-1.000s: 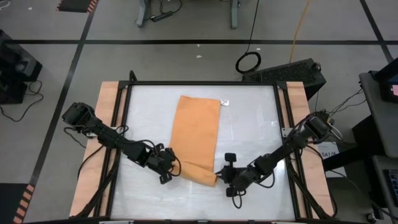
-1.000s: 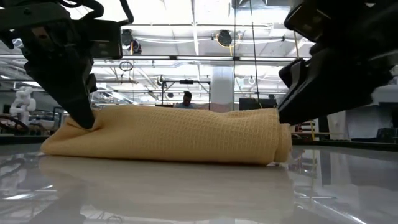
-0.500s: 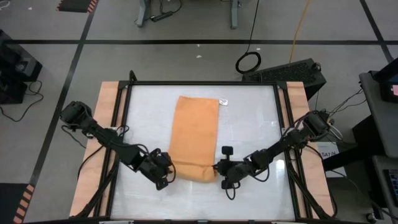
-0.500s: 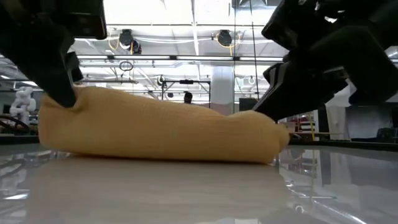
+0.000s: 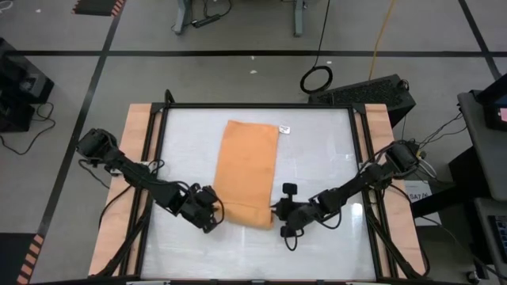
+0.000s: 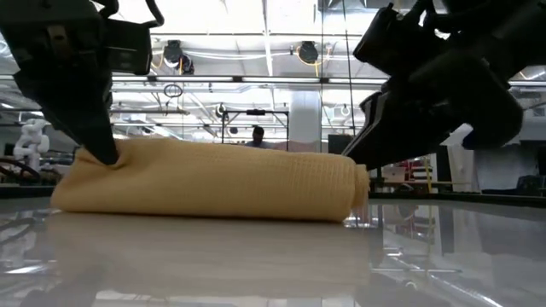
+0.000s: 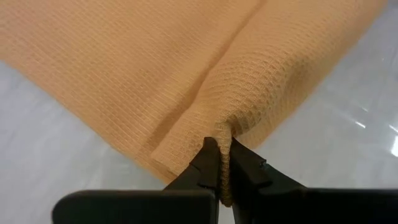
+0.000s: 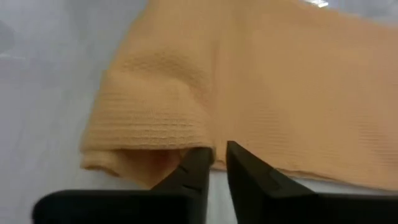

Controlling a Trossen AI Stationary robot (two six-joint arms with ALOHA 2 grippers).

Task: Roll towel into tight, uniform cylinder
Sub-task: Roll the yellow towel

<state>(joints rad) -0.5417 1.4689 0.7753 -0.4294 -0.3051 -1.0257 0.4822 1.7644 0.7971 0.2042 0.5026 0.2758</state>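
The orange-tan towel (image 5: 249, 170) lies lengthwise on the white table, its far part flat, with a small white tag (image 5: 286, 130) at its far right corner. Its near end is rolled into a low roll (image 6: 205, 183) that rests on the table. My left gripper (image 5: 212, 218) is at the roll's left end, shut on cloth. My right gripper (image 5: 276, 214) is at the roll's right end, its fingers (image 8: 239, 158) a narrow gap apart with bare table showing between them. My left gripper pinches a small raised fold of the roll's outer layer (image 7: 225, 127) between its two fingertips, at the roll's left end. It comes slanting down from the table's left. The roll lies on the table. My right gripper's fingertips stand at the roll's right end (image 8: 186, 146); I cannot tell whether they touch it.
A black frame (image 5: 257, 106) rims the table, with wooden boards (image 5: 135, 158) along both sides. There is bare white table to the left and right of the towel. A dark device (image 5: 364, 89) sits beyond the far right corner. A person (image 6: 257, 134) stands far off in the room.
The right gripper has moved toward the table's far edge. The towel's near end has rolled farther over the flat part, and the roll now lies straighter across. Its left end rose and came back down.
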